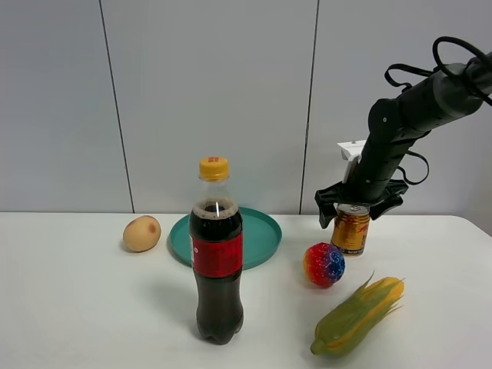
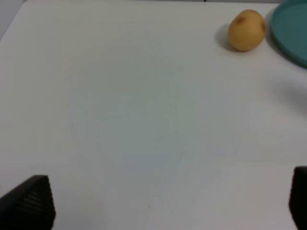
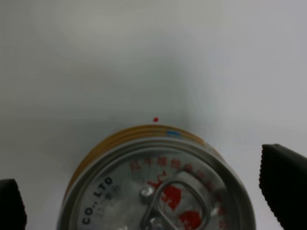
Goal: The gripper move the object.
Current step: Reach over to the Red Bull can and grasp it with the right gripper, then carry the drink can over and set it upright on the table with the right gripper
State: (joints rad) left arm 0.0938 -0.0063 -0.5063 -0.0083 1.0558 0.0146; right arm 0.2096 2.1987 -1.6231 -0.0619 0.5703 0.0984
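The gold-yellow can (image 1: 351, 231) with red markings stands upright on the white table (image 1: 77, 307), right of centre. My right gripper (image 1: 356, 206) hangs just over its top, open, with one black finger on each side of the rim and not touching it. In the right wrist view the can's silver pull-tab top (image 3: 144, 167) sits between the two fingertips (image 3: 285, 187), with a gap on both sides. My left gripper (image 2: 163, 206) is open and empty above bare table; it does not show in the exterior high view.
A dark cola bottle (image 1: 217, 254) stands front centre. A teal plate (image 1: 257, 231) and a potato (image 1: 142, 233) lie behind it; both also show in the left wrist view, the potato (image 2: 246, 29) next to the plate (image 2: 292, 28). A multicoloured ball (image 1: 324, 264) and a corn cob (image 1: 357, 315) lie just in front of the can.
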